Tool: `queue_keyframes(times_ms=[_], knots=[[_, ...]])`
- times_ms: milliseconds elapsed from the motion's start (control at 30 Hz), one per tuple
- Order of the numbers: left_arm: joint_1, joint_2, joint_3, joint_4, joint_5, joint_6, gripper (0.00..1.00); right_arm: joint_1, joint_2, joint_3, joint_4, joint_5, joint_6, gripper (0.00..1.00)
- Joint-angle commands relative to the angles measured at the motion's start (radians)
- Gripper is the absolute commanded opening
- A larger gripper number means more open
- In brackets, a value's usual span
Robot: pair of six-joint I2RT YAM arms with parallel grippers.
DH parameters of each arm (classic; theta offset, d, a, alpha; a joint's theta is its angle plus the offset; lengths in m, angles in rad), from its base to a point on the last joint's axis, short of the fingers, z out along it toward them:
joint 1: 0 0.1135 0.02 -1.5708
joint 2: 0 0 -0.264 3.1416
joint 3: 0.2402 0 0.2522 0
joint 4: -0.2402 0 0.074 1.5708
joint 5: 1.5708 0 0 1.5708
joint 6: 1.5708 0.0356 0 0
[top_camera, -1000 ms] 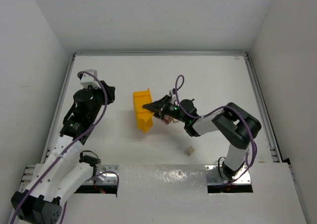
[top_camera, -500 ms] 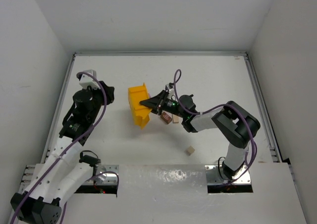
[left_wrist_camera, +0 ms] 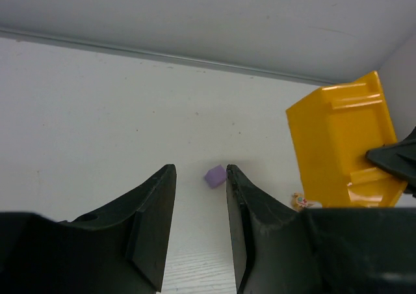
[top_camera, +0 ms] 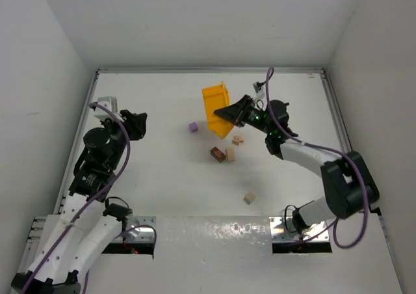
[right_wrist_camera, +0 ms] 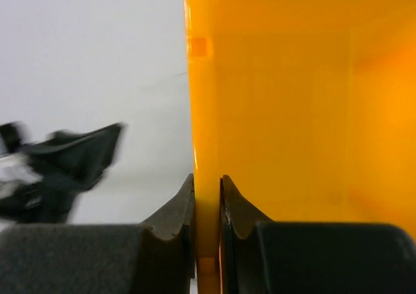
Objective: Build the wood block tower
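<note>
Small blocks lie loose on the white table: a dark brown one [top_camera: 217, 154], a tan oblong one [top_camera: 230, 153], a small patterned one [top_camera: 238, 140], a tan cube [top_camera: 249, 198] nearer the front, and a purple cube [top_camera: 193, 127] [left_wrist_camera: 215, 175]. My right gripper [top_camera: 227, 114] [right_wrist_camera: 208, 187] is shut on the wall of the yellow bin [top_camera: 216, 108] [right_wrist_camera: 286, 112] and holds it tilted above the table behind the blocks. My left gripper [top_camera: 138, 121] [left_wrist_camera: 200, 177] is open and empty at the left, pointing toward the purple cube, well short of it.
A raised metal rim [top_camera: 208, 70] borders the table at the back and sides, with white walls beyond. The arm bases and a shiny plate [top_camera: 214, 232] sit at the near edge.
My right gripper has carried the yellow bin up and to the right, away from the centre. Blocks that were under it now lie uncovered. The left arm has shifted slightly left.
</note>
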Motion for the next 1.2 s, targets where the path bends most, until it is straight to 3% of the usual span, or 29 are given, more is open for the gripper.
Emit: queue_keyframes(times_ms=[0,33,167,267,500,800,1100,1167], knots=[[-0.008,-0.034,0.017,0.037,0.046,0.005,0.35,-0.009,-0.166,0.166,-0.647,0.190,-0.604,0.00],[-0.010,-0.048,0.015,0.038,0.055,0.002,0.35,-0.003,-0.179,0.196,-0.769,0.274,-0.766,0.00],[-0.010,-0.080,0.015,0.049,0.104,-0.010,0.35,-0.008,-0.172,0.345,-1.156,0.673,-1.007,0.00],[-0.016,-0.114,0.017,0.049,0.118,-0.015,0.35,-0.017,-0.129,0.384,-1.238,0.851,-1.111,0.00],[-0.085,-0.172,0.015,0.015,0.078,0.000,0.35,-0.043,0.104,0.491,-1.356,1.039,-1.199,0.00],[-0.139,-0.209,0.014,0.009,0.055,0.005,0.35,-0.150,0.247,0.551,-1.252,1.050,-1.259,0.00],[-0.152,-0.201,0.012,0.008,0.052,0.005,0.35,-0.261,0.357,0.540,-1.172,0.892,-1.165,0.00],[-0.152,-0.197,0.012,0.008,0.052,0.006,0.35,-0.279,0.348,0.520,-1.142,0.863,-1.147,0.08]])
